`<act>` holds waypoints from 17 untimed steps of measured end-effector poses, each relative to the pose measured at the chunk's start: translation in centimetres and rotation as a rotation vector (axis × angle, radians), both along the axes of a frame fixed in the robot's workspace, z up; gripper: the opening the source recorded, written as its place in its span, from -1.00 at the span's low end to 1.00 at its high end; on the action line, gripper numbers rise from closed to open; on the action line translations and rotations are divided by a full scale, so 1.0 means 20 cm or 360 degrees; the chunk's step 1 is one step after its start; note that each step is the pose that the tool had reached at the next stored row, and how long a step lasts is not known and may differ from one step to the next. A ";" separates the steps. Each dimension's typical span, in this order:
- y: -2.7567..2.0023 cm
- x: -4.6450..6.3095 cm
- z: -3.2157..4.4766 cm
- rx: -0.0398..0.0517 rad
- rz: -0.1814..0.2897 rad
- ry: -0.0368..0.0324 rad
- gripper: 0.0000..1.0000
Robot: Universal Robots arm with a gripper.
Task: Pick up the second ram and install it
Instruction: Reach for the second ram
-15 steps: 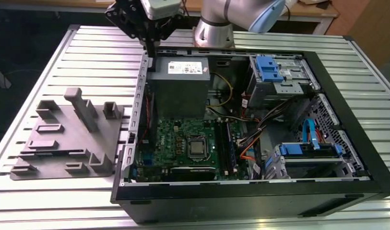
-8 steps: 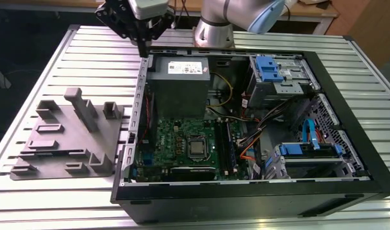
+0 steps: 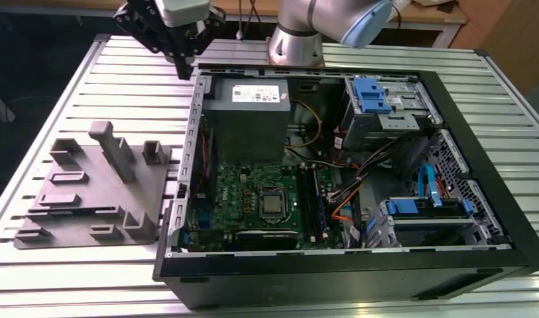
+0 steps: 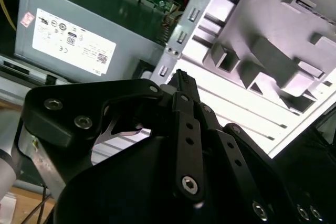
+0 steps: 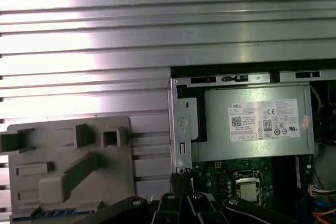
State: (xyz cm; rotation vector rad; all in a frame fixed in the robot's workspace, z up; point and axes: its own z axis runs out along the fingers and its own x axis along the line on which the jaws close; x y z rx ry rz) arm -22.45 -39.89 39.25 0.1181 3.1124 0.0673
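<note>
- Tool (image 3: 182, 66), black, multi-link: fingers pinched together at the tips with nothing between them, in both wrist views (image 4: 181, 77) (image 5: 181, 178).
- It hangs over the far corner of the open black computer case (image 3: 517, 232), beside the grey metal power supply box (image 3: 251, 112).
- Second ram (image 5: 52, 213), a long narrow stick with bluish chips: lies in the grey plastic fixture block (image 3: 83, 192) on the ribbed aluminium table (image 3: 75, 86). It is clear of the tool, outside the case.
- Green motherboard (image 3: 242, 192) lies in the case below the power supply.
</note>
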 end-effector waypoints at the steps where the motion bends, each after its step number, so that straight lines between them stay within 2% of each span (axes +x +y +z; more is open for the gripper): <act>1: 0.000 -0.02 0.000 0.0000 0.0000 0.0000 -0.86; 17: -0.007 -0.28 -0.005 0.0000 0.0000 0.0000 -0.86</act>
